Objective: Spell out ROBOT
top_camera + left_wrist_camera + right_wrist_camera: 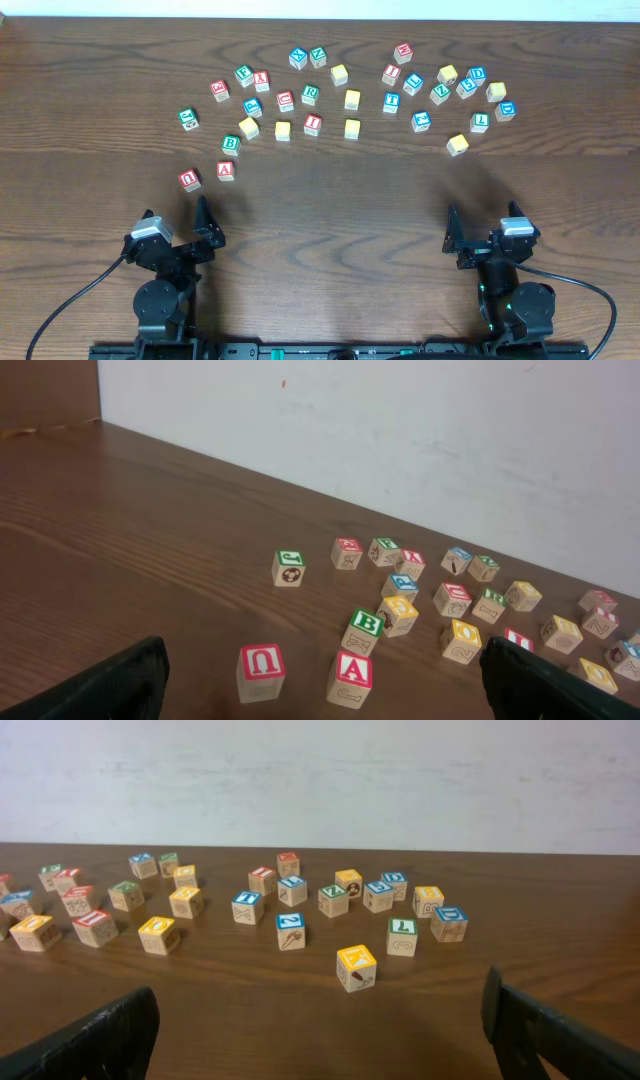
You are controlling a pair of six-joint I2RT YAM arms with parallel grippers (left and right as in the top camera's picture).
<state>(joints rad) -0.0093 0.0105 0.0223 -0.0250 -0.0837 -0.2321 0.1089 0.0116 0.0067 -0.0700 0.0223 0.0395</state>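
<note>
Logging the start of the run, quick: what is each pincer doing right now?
Left pincer: open, holding nothing.
Right pincer: open, holding nothing.

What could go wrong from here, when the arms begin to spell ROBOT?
1. The green B cube stands very close to a yellow cube and the red A cube; the open left gripper may push them.
2. The green R cube has a red-lettered cube beside it, so a wrong pick is possible.
3. The other yellow cubes look alike; their letters are too small to read.
</note>
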